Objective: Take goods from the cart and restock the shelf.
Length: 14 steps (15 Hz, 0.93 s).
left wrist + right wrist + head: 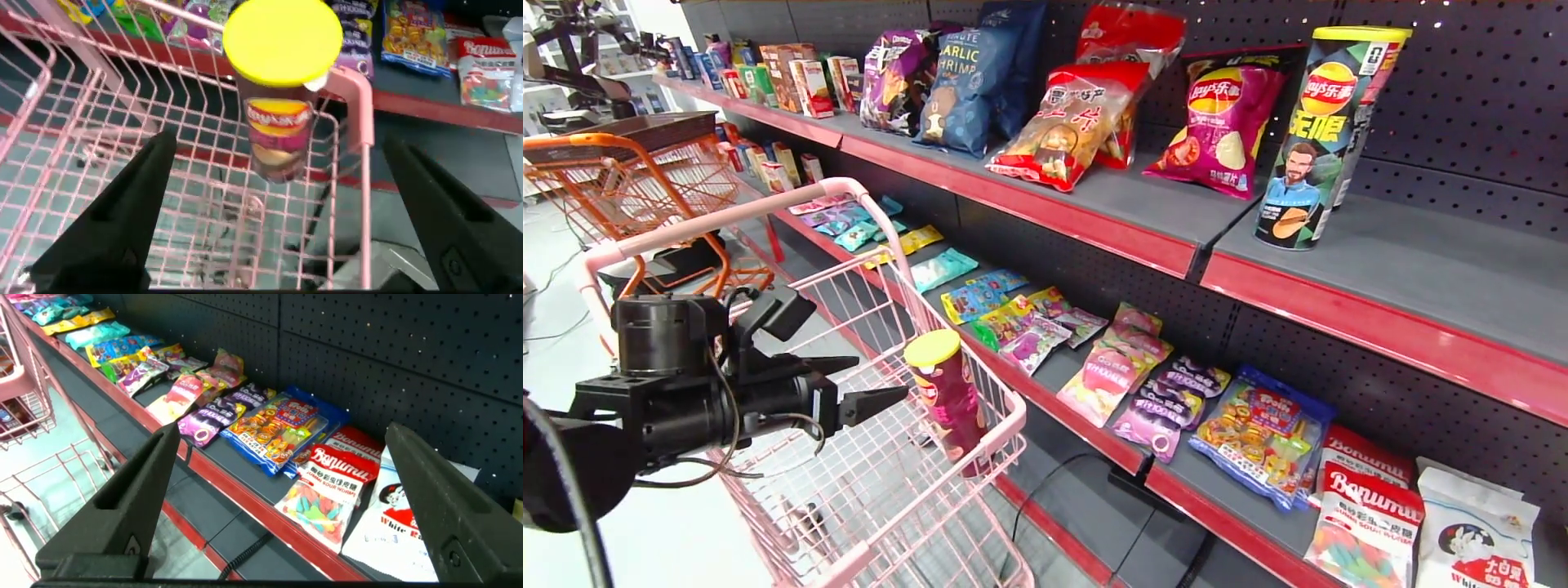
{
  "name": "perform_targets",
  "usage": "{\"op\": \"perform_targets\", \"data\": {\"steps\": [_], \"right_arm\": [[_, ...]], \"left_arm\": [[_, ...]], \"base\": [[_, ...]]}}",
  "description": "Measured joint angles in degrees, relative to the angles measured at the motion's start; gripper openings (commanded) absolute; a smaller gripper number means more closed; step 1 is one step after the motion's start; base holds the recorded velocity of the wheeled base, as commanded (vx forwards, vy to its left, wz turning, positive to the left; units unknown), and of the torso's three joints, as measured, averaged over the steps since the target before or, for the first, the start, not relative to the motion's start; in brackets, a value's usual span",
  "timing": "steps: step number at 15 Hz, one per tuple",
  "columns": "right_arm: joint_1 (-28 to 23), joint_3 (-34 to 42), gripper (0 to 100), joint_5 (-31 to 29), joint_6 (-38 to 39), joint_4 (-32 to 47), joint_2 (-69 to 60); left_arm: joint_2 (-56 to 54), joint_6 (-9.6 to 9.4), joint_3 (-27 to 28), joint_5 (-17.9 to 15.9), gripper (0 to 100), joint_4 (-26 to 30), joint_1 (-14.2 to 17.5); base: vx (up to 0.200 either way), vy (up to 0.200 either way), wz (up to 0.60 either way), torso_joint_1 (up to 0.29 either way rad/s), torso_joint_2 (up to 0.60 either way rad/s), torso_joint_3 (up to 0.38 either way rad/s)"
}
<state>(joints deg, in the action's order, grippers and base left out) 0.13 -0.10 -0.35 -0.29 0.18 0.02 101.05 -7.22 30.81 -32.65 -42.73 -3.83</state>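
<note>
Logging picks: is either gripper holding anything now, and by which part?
Nothing is held. The left gripper is open, facing the can in the cart; the right gripper is open, facing the lower shelf.

The left arm [686, 400] is matte black throughout, with a cylindrical joint housing [662, 335] on top, thin black cables [729, 445] looping beneath the wrist, and a left gripper [882, 377] of two tapered, wedge-shaped fingers, a form repeated on the right gripper [274, 441].
</note>
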Motion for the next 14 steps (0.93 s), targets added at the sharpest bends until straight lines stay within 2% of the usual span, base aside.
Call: {"op": "perform_targets", "data": {"steps": [3,9,14], "right_arm": [[0.0,0.0,100,0.0,0.0,0.0,0.0],[0.0,0.0,100,0.0,0.0,0.0,0.0],[0.0,0.0,100,0.0,0.0,0.0,0.0]], "left_arm": [[8.0,0.46,-0.2,0.2,100,-10.2,-0.4],[17.4,0.68,4.3,-0.3,100,-12.8,-2.8],[20.8,2.51,8.7,0.5,100,-12.8,-7.1]], "base": [[0.000,0.000,0.00,0.000,0.00,0.000],[0.000,0.000,0.00,0.000,0.00,0.000],[0.000,0.000,0.00,0.000,0.00,0.000]]}}
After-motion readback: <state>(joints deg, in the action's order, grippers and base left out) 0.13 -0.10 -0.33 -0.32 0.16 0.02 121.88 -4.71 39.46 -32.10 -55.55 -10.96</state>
